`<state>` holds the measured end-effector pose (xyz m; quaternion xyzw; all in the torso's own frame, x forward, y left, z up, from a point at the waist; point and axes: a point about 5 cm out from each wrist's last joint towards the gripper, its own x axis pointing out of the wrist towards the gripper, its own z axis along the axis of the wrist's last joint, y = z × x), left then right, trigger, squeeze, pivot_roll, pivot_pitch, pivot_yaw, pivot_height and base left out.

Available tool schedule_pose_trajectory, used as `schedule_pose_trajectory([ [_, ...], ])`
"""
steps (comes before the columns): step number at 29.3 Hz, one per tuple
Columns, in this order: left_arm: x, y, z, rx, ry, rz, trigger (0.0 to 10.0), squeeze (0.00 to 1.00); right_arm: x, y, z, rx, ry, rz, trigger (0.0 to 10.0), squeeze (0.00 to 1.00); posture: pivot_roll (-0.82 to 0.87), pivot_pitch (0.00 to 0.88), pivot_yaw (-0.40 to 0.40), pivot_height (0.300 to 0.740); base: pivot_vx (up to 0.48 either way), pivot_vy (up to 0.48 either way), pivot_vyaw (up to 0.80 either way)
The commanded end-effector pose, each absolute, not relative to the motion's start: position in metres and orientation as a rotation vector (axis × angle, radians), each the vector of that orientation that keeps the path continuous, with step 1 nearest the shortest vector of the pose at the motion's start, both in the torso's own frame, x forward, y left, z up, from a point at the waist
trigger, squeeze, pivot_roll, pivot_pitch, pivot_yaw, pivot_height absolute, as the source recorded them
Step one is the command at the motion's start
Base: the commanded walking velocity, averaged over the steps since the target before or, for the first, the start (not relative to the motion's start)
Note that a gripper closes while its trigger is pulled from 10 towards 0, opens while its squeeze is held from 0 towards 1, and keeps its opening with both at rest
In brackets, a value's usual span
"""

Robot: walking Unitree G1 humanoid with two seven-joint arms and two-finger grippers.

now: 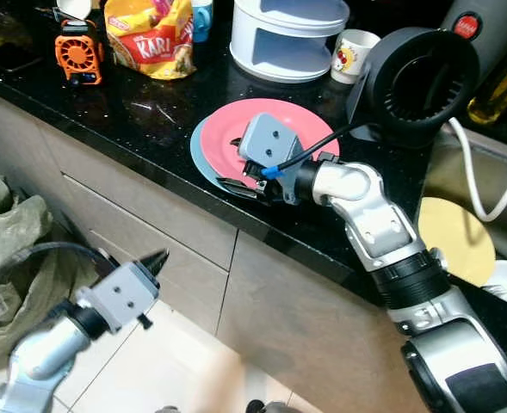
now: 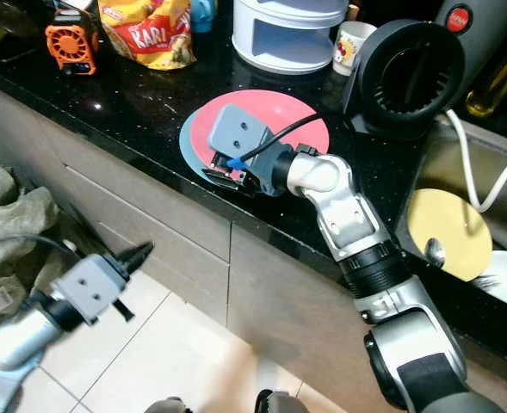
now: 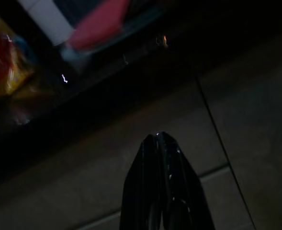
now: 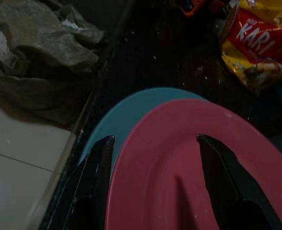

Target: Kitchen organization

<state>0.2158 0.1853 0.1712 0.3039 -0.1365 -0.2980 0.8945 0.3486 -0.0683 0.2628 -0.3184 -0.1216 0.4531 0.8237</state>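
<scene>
left hand [image 1: 160,261] low; yellow bag [image 1: 150,36] reads "kari".

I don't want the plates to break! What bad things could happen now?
The pink plate lies on a blue plate close to the counter edge. The right gripper is open, jaws straddling the pink plate's rim. If it pulls toward the floor, both plates might slide off. A grip on the rim alone may slip. The black appliance stands close behind, so a big swing could bump it.

pink plate [image 1: 281,126], blue plate [image 1: 203,148], blk counter [image 1: 141,112]
</scene>
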Motion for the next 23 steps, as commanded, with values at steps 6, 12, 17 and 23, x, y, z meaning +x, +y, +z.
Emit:
schedule_pose_trajectory([
  [6,0.186,0.169,0.213,0.430,-0.275,-0.781,10.0,0.00,0.357,-0.082,0.265,-0.705,-0.240,0.919,10.0,0.00,0.26,0.151,-0.114,0.740,0.000,0.000,0.00],
  [12,0.179,0.174,0.222,0.444,-0.221,-0.810,10.0,0.00,0.361,-0.092,0.269,-0.725,-0.234,0.883,10.0,0.00,0.26,0.147,-0.119,0.740,0.000,0.000,0.00],
  [17,0.177,0.178,0.224,0.446,-0.186,-0.801,10.0,0.00,0.362,-0.098,0.271,-0.731,-0.232,0.869,10.0,0.00,0.26,0.147,-0.121,0.740,0.000,0.000,0.00],
  [23,0.171,0.176,0.229,0.372,-0.144,-0.828,10.0,0.00,0.364,-0.109,0.274,-0.736,-0.226,0.830,10.0,0.00,0.26,0.147,-0.122,0.740,0.000,0.000,0.00],
])
